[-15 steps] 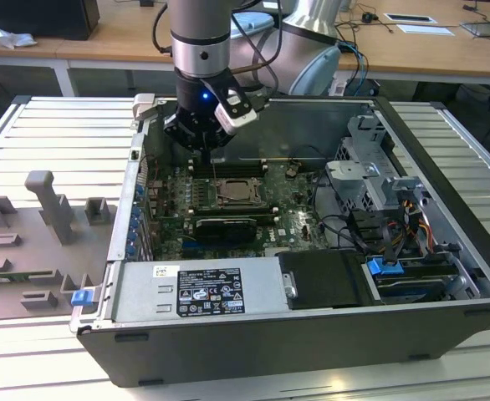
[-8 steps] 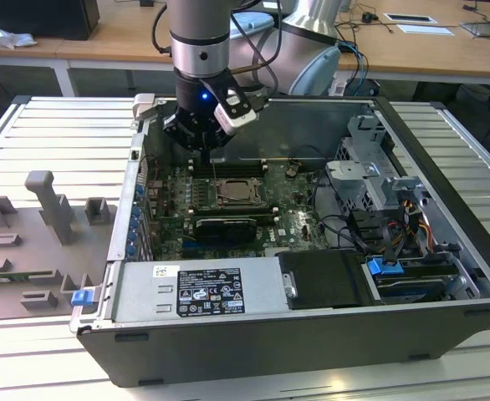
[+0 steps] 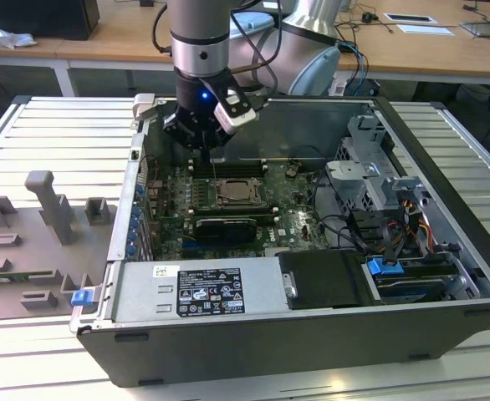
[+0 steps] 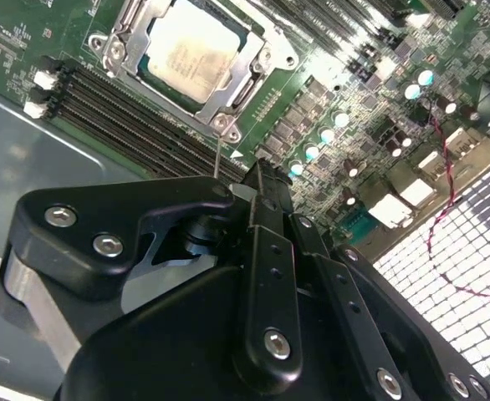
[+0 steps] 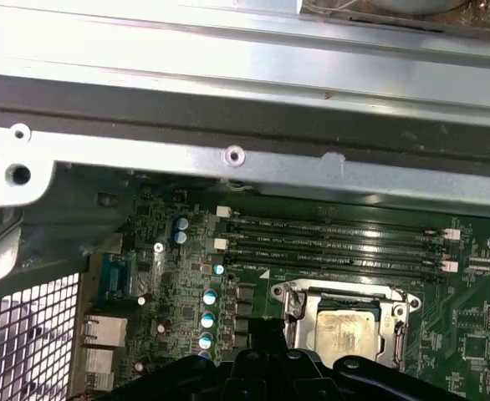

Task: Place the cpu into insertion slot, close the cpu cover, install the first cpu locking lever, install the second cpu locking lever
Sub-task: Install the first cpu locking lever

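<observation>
Open computer case, mid-assembly. The cpu [image 4: 191, 52] lies seated in the insertion slot [image 3: 237, 194], with the cpu cover [image 4: 247, 68] closed flat around it. The gripper [image 4: 266, 180] hangs just beside the socket, at about 11 o'clock of it in the exterior view; its fingers appear pressed together, holding nothing. Risk: a descent slightly off line would strike the memory slots [image 5: 333, 242] or scrape the board.

Bright overhead light glares off the cpu [image 4: 186, 58]; nearby end effector [image 4: 266, 188] in sharp focus.

wooden desks [image 3: 128, 38] behind | slatted metal table [image 3: 28, 125] | bright light
</observation>
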`<control>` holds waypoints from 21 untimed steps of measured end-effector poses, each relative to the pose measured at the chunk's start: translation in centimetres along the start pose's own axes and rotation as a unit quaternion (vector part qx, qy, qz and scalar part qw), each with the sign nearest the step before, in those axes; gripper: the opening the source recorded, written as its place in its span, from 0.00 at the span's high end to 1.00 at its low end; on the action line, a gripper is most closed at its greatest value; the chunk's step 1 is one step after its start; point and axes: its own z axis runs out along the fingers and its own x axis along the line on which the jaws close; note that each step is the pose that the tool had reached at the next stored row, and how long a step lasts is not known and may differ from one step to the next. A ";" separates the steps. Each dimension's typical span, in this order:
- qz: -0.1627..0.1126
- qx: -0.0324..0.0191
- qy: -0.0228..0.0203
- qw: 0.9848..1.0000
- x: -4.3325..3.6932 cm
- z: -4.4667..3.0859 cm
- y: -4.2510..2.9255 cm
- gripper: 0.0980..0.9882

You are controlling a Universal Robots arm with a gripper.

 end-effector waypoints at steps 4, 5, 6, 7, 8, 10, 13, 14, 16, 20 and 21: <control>0.001 0.000 0.000 1.000 -0.06 0.08 0.63 0.99; 0.000 0.000 0.000 1.000 -0.15 0.12 0.73 0.99; 0.001 0.000 0.000 1.000 -0.43 0.17 0.72 0.99; 0.001 0.000 0.001 1.000 -0.68 0.20 0.73 0.99; 0.001 0.000 0.001 1.000 -0.82 0.23 0.74 0.99; 0.001 0.000 0.001 1.000 -1.17 0.32 0.75 0.99; 0.001 0.000 0.001 1.000 -1.51 0.44 0.73 0.99; 0.001 0.000 0.001 1.000 -1.55 0.46 0.73 0.99; 0.001 0.000 0.001 1.000 -1.62 0.48 0.72 0.99; 0.001 0.000 0.001 1.000 -1.91 0.57 0.69 0.99; 0.001 0.000 0.001 1.000 -2.01 0.62 0.68 0.99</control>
